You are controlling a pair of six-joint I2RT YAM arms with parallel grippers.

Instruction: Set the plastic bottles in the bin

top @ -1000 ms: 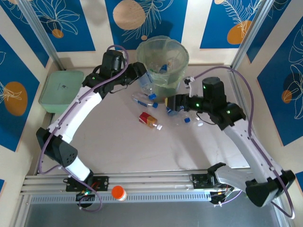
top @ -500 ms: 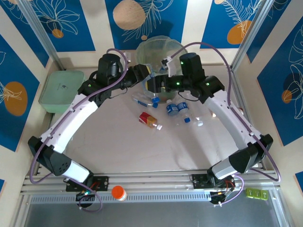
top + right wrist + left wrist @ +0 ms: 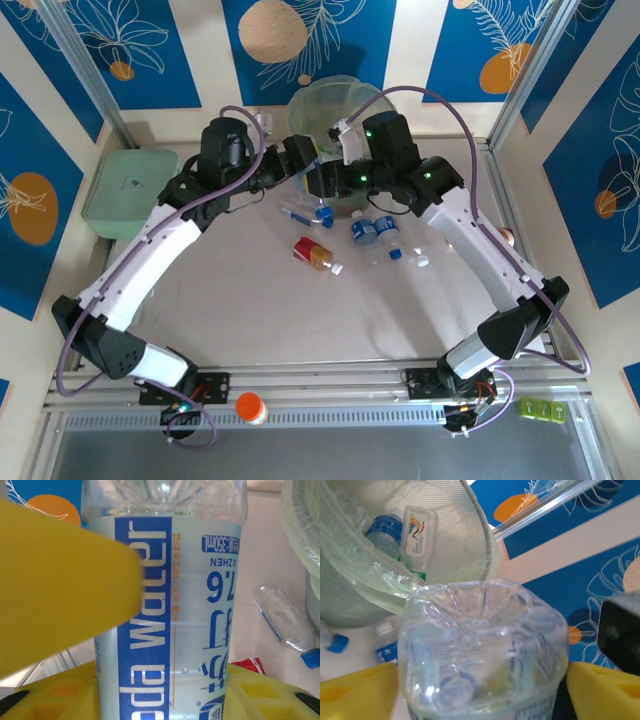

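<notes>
Beside the bin a clear plastic bottle with a blue label hangs between both grippers. My left gripper reaches it from the left. Its yellow fingers stand wide at the bottle's sides, with a dark gap on the right. From the right, my right gripper is shut on the same bottle, its yellow fingers pressed to the bottle's sides. The bin holds a blue-labelled bottle and a white-labelled one.
Loose bottles lie on the table below the grippers: a clear one with a blue cap, a red-labelled one, a blue-labelled one. A flat mint-green box sits at the left. An orange-capped item rests on the front rail.
The right arm moved a short way to the left gripper beside the bin and closed on the bottle held there. The left gripper's fingers have spread apart.
</notes>
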